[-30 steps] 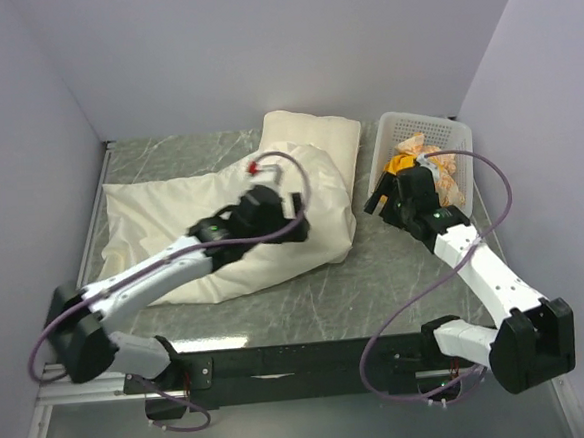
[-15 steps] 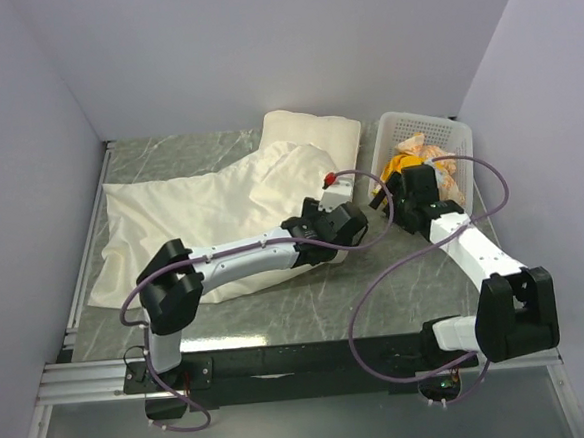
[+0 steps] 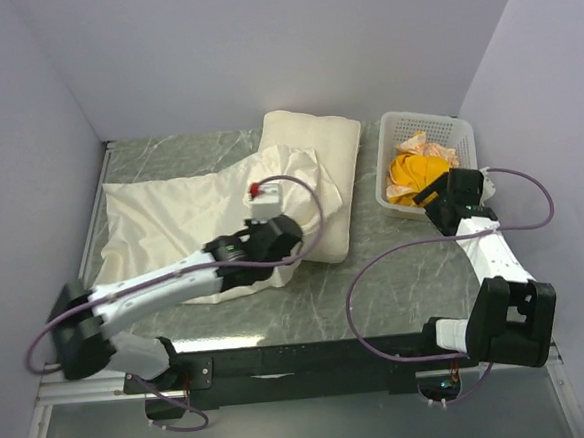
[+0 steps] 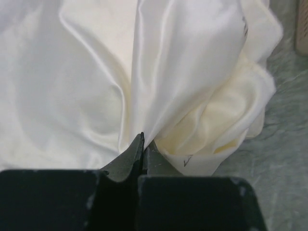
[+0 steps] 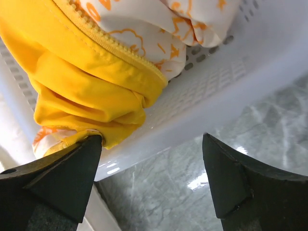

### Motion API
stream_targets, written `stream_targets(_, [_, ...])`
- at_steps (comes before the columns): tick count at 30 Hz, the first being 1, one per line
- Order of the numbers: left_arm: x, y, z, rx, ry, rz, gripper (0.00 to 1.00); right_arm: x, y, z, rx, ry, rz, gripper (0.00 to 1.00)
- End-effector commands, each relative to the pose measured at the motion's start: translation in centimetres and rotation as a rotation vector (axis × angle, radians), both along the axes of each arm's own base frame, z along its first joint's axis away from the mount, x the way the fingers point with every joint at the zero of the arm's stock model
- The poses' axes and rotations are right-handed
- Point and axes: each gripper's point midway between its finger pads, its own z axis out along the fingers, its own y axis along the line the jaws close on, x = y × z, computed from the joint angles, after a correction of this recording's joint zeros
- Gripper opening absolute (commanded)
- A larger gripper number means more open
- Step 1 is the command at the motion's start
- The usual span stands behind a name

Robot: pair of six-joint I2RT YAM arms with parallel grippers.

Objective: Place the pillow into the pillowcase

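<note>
The pillow [image 3: 319, 142], a plump, thick cream rectangle, lay at the far middle of the grey-green marbled table [image 3: 396, 272], its far and right edges bare. The pillowcase [image 3: 167, 223], a thin, limp, slightly sheeny cream-white sack, spread wrinkled to the left of it and was drawn up over the pillow's near left part; whether that part sat inside the sack or only under it could not be told. The left gripper [image 3: 277, 242] was at the near edge of this heap with its jaws pressed together on a fold of the pillowcase [image 4: 72, 86], the cloth rising in a ridge from the left gripper's [image 4: 143, 139] tips. Just right of that fold more sheeny folds of the pillowcase [image 4: 226, 120] showed, with a small dark mark on the cloth.

The right gripper [image 3: 443, 196] hung at the near edge of a white perforated plastic basket [image 3: 463, 127], jaws wide apart and holding nothing. In the wrist view the right gripper [image 5: 151, 139] faced the basket's wall [image 5: 231, 62], behind which lay a crumpled yellow cloth [image 5: 82, 72] and a white cloth with orange print [image 5: 183, 19].
</note>
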Motion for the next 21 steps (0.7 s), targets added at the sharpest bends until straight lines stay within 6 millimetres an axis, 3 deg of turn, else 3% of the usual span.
stream_targets(1, [-1.3, 3.9, 3.2, -0.206, -0.018, 0.084, 0.01, -0.6, -2.0, 1.8, -0.07, -0.04, -0.061, 0.91])
stream_targets(2, [-1.3, 5.6, 2.1, -0.216, 0.0, 0.129, 0.01, -0.8, -2.6, 2.2, -0.085, -0.049, -0.084, 0.91])
stream_targets(3, [-1.6, 6.8, 3.5, -0.281, -0.019, 0.136, 0.01, -1.1, -3.3, 2.2, -0.089, -0.042, -0.111, 0.91])
stream_targets(4, [-1.9, 7.4, 3.5, -0.313, -0.01, 0.136, 0.01, -1.1, -3.5, 2.6, -0.08, -0.049, -0.118, 0.91])
stream_targets(5, [-1.8, 9.3, 3.6, -0.358, -0.019, 0.177, 0.02, -1.1, -3.4, 3.1, -0.075, -0.062, -0.114, 0.91])
stream_targets(8, [-1.7, 12.2, 3.3, -0.423, -0.03, 0.24, 0.03, -1.3, -2.6, 5.3, -0.069, -0.123, -0.072, 0.91])
stream_targets(11, [-1.5, 14.1, 2.6, -0.441, -0.023, 0.299, 0.05, -1.3, 0.2, 7.7, -0.048, -0.201, 0.022, 0.91])
stream_targets(15, [-1.5, 14.0, 1.1, -0.448, 0.015, 0.283, 0.04, -1.6, 4.6, 9.8, -0.06, -0.266, 0.138, 0.91])
stream_targets(16, [-1.5, 13.9, 0.8, -0.446, 0.024, 0.286, 0.03, -1.6, 7.0, 9.9, -0.039, -0.281, 0.206, 0.91])
stream_targets(19, [-1.6, 14.0, -0.2, -0.451, 0.044, 0.306, 0.04, -0.8, 10.5, 9.9, -0.014, -0.293, 0.3, 0.9])
stream_targets(20, [-1.6, 14.0, -0.1, -0.461, 0.038, 0.306, 0.04, -0.5, 12.4, 9.0, -0.018, -0.264, 0.354, 0.9])
stream_targets(21, [-1.7, 13.9, -0.1, -0.471, 0.04, 0.298, 0.04, 0.3, 13.1, 9.5, -0.016, -0.28, 0.37, 0.89])
